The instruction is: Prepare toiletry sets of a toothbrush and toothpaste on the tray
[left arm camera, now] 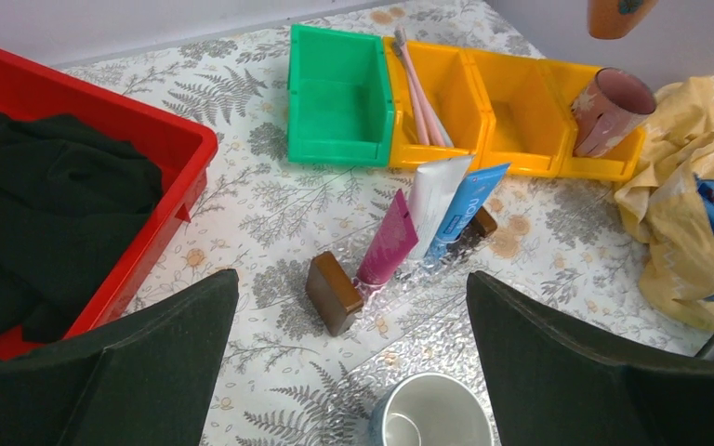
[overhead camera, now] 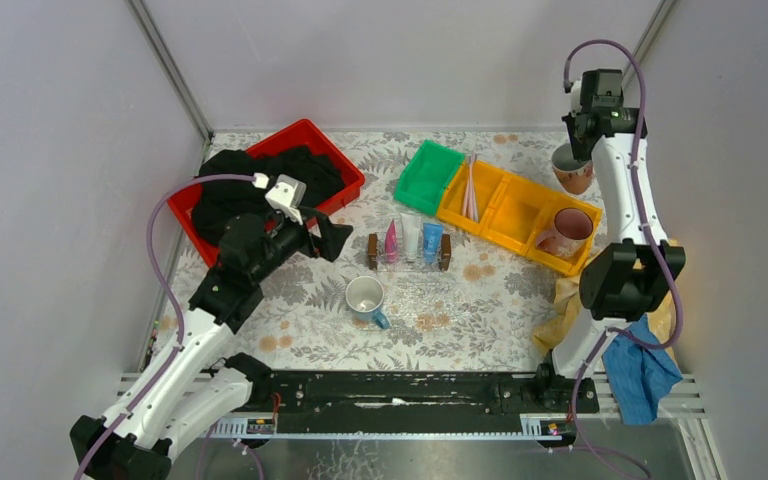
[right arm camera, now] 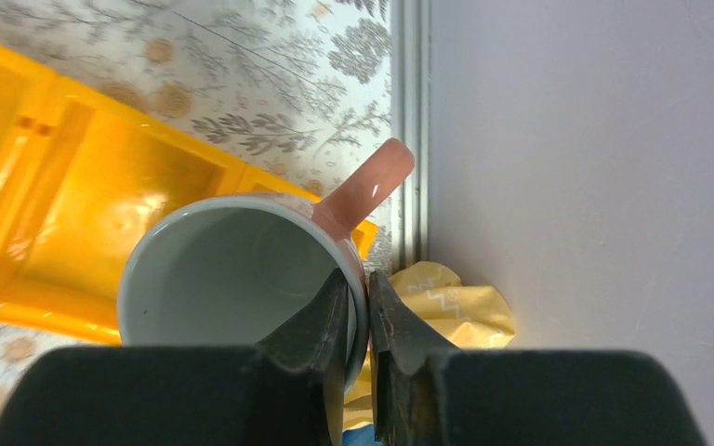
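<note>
My right hand (right arm camera: 358, 288) clenched on rim of white-lined, pink-handled ceramic mug (right arm camera: 223, 269), aloft at far right | shiny silvery tray (overhead camera: 425, 295) lies below, to its left and nearer | left hand (overhead camera: 332, 238) spread, empty.

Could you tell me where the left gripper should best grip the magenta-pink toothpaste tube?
Probably its flat upper end, from above, pinching the front and back faces: the magenta-pink toothpaste tube stands cap-down, with the white tube close on its right.
</note>
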Available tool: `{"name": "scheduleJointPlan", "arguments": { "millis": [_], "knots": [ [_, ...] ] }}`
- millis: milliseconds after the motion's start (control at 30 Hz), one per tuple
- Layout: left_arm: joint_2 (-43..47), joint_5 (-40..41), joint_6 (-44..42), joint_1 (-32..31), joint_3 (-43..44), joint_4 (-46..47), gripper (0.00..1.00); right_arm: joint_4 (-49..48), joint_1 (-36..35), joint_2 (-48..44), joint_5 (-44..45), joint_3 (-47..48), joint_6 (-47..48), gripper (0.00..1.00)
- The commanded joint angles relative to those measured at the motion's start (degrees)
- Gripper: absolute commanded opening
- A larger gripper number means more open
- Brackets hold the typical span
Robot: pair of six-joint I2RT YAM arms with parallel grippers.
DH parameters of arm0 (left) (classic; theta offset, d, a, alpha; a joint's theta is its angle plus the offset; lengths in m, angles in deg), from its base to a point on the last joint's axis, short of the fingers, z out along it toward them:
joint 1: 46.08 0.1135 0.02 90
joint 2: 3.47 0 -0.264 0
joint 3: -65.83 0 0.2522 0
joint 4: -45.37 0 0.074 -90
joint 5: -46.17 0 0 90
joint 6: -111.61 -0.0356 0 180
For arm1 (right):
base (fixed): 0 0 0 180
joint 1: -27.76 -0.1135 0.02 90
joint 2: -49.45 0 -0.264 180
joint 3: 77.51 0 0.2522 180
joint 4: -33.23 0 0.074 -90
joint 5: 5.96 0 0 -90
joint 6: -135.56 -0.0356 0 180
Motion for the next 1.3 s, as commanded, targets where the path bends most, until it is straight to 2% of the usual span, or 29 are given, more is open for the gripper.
{"name": "scheduleJointPlan", "arguments": {
  "millis": [0,133,300,400,533,700,833,1033,1267],
  "knots": [
    [1.77,-2.75,3.25,0.28,0.53,6.02,1.0,-4.4,-0.52,-10.01,-9.66,-0.15,-1.24,0.0],
    [2.73,-6.0,9.93,0.28,3.35,6.26,1.0,-5.89,-0.52,-16.65,-19.29,-4.09,-2.92,0.0],
    [3.31,-11.34,25.61,0.02,3.71,12.5,1.0,-9.36,-0.52,-26.12,-35.53,-13.21,-2.61,0.0],
    [2.21,-10.54,33.3,-2.49,3.96,15.64,0.98,-12.65,-0.52,-32.03,-45.81,-20.04,-2.75,0.0],
    [-1.39,1.65,36.74,-13.03,7.93,13.54,0.95,-14.55,-0.52,-36.8,-51.8,-24.2,-4.79,0.0],
    [-10.34,19.97,35.95,-30.11,16.42,8.79,0.96,-14.54,-0.62,-40.03,-52.77,-28.0,-4.95,0.0],
    [-20.19,30.86,34.32,-37.97,22.74,7.61,0.96,-14.54,-0.67,-42.94,-53.47,-30.91,-4.6,0.0],
    [-33.83,43.9,33.99,-44.0,37.33,1.43,0.98,-13.34,-0.7,-44.98,-53.82,-31.56,-4.63,0.0],
    [-47.14,49.65,30.97,-45.5,53.29,-7.69,0.98,-13.8,-0.76,-45.81,-52.41,-32.82,-4.49,0.0]
  ]
}}
